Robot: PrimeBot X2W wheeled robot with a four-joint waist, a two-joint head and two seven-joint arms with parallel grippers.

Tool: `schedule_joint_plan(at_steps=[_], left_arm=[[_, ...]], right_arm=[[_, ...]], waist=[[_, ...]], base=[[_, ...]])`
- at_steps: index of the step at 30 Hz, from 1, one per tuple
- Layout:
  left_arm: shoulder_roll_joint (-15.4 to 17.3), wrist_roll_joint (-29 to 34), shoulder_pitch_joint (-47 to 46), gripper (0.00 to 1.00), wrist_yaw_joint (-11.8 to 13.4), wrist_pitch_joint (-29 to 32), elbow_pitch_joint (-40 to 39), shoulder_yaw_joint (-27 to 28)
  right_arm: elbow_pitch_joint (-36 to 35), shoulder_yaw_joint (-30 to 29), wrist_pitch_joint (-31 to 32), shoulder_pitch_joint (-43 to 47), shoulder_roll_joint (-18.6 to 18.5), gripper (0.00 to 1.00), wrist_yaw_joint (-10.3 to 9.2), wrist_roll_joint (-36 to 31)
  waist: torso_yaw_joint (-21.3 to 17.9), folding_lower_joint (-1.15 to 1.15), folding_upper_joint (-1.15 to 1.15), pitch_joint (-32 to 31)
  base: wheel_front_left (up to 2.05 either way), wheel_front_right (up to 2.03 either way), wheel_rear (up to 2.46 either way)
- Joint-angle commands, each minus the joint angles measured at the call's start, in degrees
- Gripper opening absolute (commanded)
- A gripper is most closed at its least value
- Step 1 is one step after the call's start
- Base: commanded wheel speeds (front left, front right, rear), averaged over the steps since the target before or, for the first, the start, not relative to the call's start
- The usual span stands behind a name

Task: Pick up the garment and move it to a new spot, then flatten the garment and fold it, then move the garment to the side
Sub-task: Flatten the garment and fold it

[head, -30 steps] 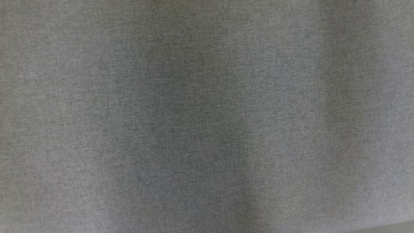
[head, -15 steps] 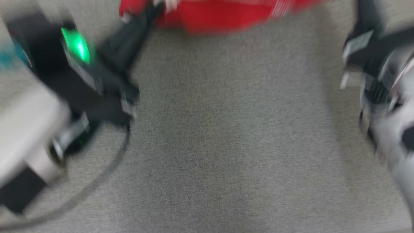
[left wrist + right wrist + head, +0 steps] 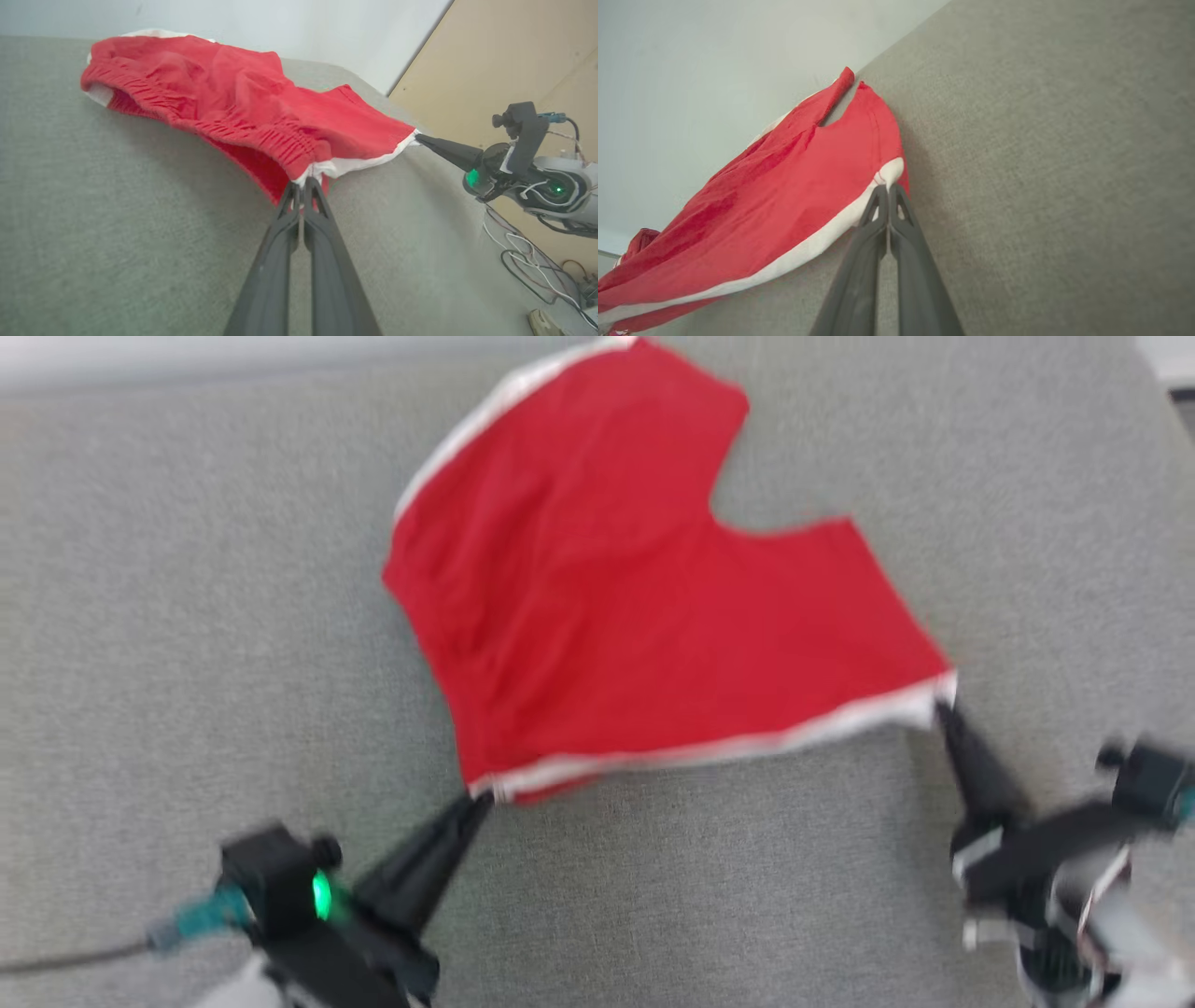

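garment point(image 3: 607, 597) is stretched near the far edge of the grey surface point(image 3: 187, 616), hem corners pinched by the left gripper point(image 3: 481, 796) and right gripper point(image 3: 940, 707); tension should be kept even during flattening.

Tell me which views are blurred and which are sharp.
Head view: motion-blurred, with the red garment, left hand and right hand smeared. Left wrist view: sharp, fabric gathers crisp, soft shadow beneath. Right wrist view: sharp, evenly lit, no glare.
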Motion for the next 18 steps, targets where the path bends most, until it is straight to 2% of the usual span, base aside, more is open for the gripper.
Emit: schedule_joint_plan(at_steps=[1,7,12,18], left_arm=[[-0.65,1.27,2.81,0.00,0.07,-0.19,0.76,0.67],[-0.92,6.65,10.97,0.00,0.07,-0.20,3.73,1.85],[1.36,10.41,17.54,0.00,0.07,-0.20,4.82,3.31],[1.24,12.16,21.33,0.00,0.08,-0.20,4.94,5.23]], right_arm=[[-0.20,-0.07,-0.48,3.40,0.45,0.00,0.08,-0.66],[-2.05,0.36,0.89,14.07,2.44,0.00,0.09,-0.32],[-4.79,-0.91,3.08,21.33,2.80,0.00,0.08,0.11],[-8.00,-2.72,6.79,27.40,3.87,0.00,0.08,1.08]], waist=[[0.36,0.02,0.01,-3.13],[0.47,0.02,0.01,-7.13],[0.33,0.02,0.01,-9.76],[1.01,0.02,0.01,-10.53]], base=[[0.00,0.00,0.00],[0.00,0.00,0.00],[0.00,0.00,0.00],[0.00,0.00,0.00]])
